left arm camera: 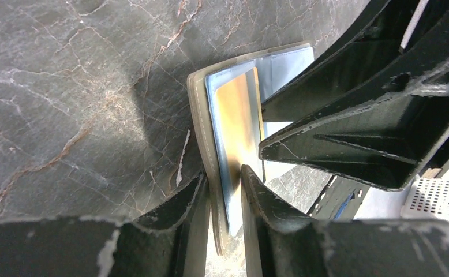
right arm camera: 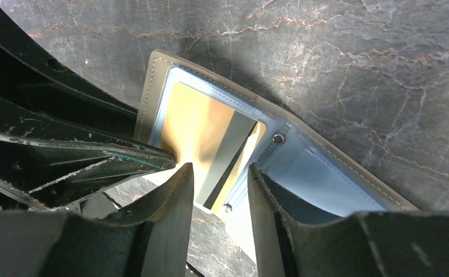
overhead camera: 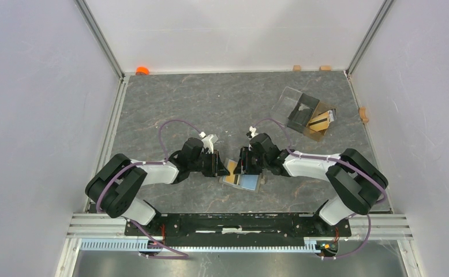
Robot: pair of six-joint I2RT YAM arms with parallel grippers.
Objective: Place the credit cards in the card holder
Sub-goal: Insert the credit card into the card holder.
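The card holder [overhead camera: 250, 182] lies open on the table between both arms, olive outside [left arm camera: 198, 104], pale blue inside [right arm camera: 326, 167]. A gold credit card [overhead camera: 232, 171] sits in its left pocket [left arm camera: 239, 121] [right arm camera: 190, 121]; a grey and black stripe shows along the card's edge. My left gripper [overhead camera: 219, 167] [left arm camera: 225, 173] straddles the holder's edge and the card, one finger against the olive cover and a thin bright gap on the other side. My right gripper [overhead camera: 244, 167] [right arm camera: 217, 167] stands open over the card's corner, jaws apart and clear of it.
A clear plastic box [overhead camera: 306, 115] with a dark compartment stands at the back right, with a tan striped card [overhead camera: 320, 120] in it. An orange object [overhead camera: 142, 70] and small wooden blocks [overhead camera: 296, 67] lie along the back wall. Grey walls close in on both sides.
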